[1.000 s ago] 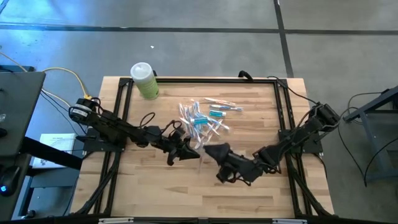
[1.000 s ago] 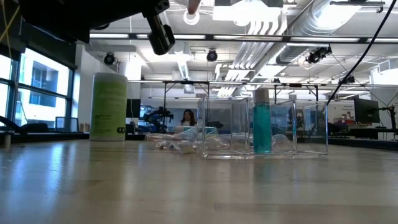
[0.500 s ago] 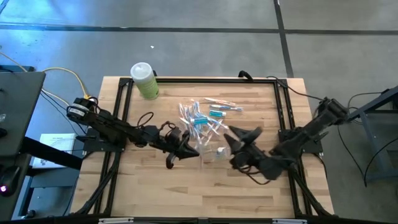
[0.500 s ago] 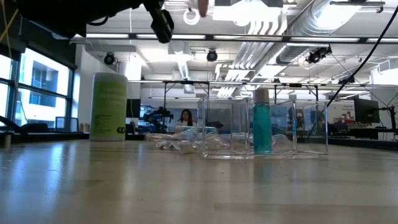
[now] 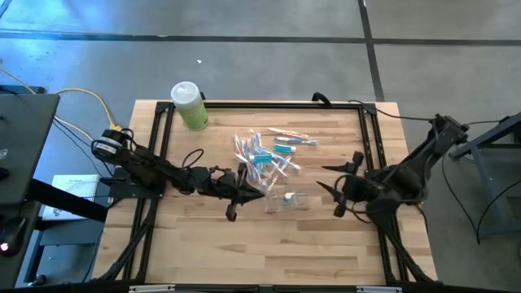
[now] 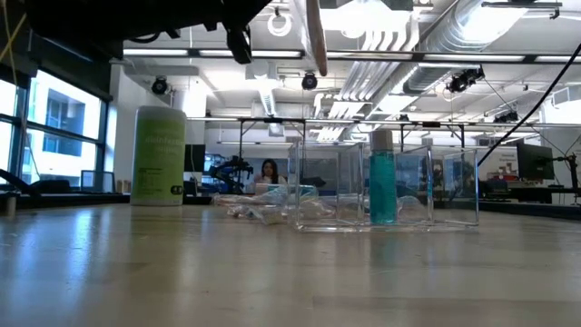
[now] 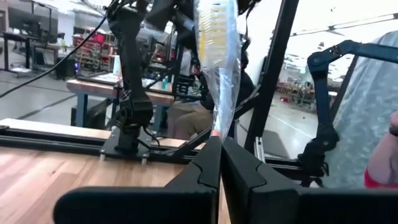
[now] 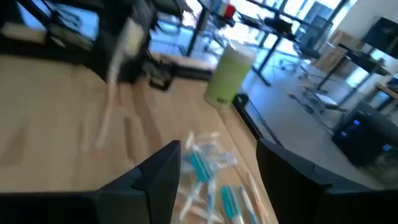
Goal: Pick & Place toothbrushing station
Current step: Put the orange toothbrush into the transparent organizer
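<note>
My left gripper (image 5: 254, 194) is shut on a clear-wrapped toothbrush (image 7: 217, 56) with orange bristles and holds it above the table's middle. The see-through holder (image 5: 286, 198) stands on the table just right of it, with a teal piece (image 6: 382, 186) upright inside. More teal and orange toothbrushes (image 5: 264, 153) lie in a loose pile on the table behind the holder. My right gripper (image 5: 335, 179) hangs open, with nothing between its fingers, above the table to the right of the holder, pointing toward the pile (image 8: 205, 171). My left gripper pinches the wrapped toothbrush by its neck, just below the head, between the two shut fingers (image 7: 205, 165). The toothbrush reaches above and below the fingertips, about upright and bristle end up (image 6: 314, 36), lifted clear of the table.
A light-green bottle with a white cap (image 5: 189, 106) stands at the far left corner. Black frame rails (image 5: 370, 146) run along the table's left, far and right sides. Bare wood (image 5: 269, 252) lies along the near edge.
My right gripper has drawn back from above the holder toward the table's right edge, rising and rolling as it went; the holder now shows uncovered. My left gripper has rolled in place, and the toothbrush it holds has swung to stand about upright.
</note>
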Controlling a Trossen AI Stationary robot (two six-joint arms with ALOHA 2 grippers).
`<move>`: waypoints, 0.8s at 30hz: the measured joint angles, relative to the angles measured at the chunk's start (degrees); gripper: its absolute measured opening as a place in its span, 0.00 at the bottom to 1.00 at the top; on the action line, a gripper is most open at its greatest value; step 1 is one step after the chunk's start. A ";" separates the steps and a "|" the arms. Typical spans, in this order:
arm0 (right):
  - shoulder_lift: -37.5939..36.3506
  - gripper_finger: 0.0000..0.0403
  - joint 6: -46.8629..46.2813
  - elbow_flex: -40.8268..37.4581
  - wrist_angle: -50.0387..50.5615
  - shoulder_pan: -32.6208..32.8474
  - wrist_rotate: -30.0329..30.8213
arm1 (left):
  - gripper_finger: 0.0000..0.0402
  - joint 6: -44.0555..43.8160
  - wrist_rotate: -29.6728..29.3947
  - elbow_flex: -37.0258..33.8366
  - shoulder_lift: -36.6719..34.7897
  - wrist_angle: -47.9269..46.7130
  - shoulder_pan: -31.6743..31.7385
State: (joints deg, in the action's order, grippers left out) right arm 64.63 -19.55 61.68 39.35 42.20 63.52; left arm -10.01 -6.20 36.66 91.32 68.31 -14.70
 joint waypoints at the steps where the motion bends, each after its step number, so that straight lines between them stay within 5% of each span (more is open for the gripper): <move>1: -0.06 0.50 -0.08 -1.47 -0.65 -0.35 0.59 | 0.00 0.54 -0.26 0.03 0.90 0.88 0.00; 9: -0.19 0.50 -3.23 -8.15 -4.38 -1.06 5.50 | 0.00 5.61 -5.97 0.05 5.61 3.68 0.23; 24: -0.19 0.50 -3.19 -12.01 -9.64 -0.95 6.87 | 0.00 0.30 -6.10 0.10 13.67 5.42 2.25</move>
State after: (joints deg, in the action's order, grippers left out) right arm 64.45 -22.74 49.67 29.71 41.25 70.39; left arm -9.71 -12.29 36.75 104.99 73.74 -12.45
